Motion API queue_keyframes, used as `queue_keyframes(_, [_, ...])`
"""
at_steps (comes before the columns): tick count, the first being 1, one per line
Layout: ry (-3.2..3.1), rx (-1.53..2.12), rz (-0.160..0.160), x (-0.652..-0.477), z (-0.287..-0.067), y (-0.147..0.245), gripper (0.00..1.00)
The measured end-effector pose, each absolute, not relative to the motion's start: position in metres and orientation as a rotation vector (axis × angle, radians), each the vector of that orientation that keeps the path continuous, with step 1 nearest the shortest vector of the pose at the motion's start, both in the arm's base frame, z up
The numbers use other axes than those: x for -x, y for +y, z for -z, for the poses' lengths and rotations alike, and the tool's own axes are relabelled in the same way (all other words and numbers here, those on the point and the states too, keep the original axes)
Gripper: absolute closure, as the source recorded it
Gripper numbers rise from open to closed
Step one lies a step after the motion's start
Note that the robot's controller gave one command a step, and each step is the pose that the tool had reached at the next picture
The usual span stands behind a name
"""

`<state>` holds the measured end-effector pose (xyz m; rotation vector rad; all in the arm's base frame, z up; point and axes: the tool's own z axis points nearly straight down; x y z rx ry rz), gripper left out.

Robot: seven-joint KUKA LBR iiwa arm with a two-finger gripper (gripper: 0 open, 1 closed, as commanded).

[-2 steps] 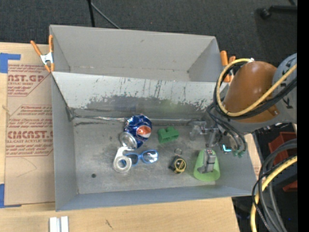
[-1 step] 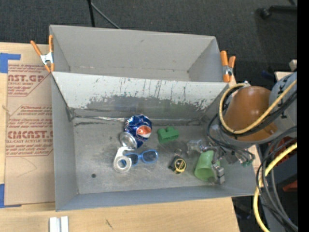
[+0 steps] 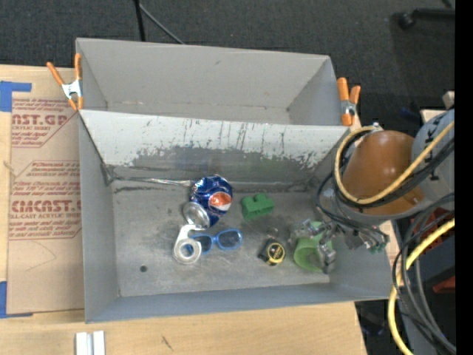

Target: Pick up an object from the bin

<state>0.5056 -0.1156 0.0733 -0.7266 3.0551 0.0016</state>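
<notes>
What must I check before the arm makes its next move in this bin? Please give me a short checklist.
1. The gripper is down at the green round thing, front right of the bin: ok.
2. Thing is actually gripped: cannot tell.
3. The small black-and-yellow thing lies clear of it: ok, but near.
4. The blue can, green block and blue sunglasses are away to the left: ok.
5. Room to the bin's front wall: cannot tell.

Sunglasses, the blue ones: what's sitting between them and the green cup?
A small black-and-yellow round thing lies between the blue sunglasses and the green cup, in the camera view.
</notes>
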Motion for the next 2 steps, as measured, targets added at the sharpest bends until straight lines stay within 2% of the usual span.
queue_keyframes(1, [3.039, 0.753, 0.002, -0.524, -0.171, -0.076, 1.0])
queue_keyframes(2, [3.068, 0.649, 0.006, -0.509, -0.217, -0.125, 1.0])
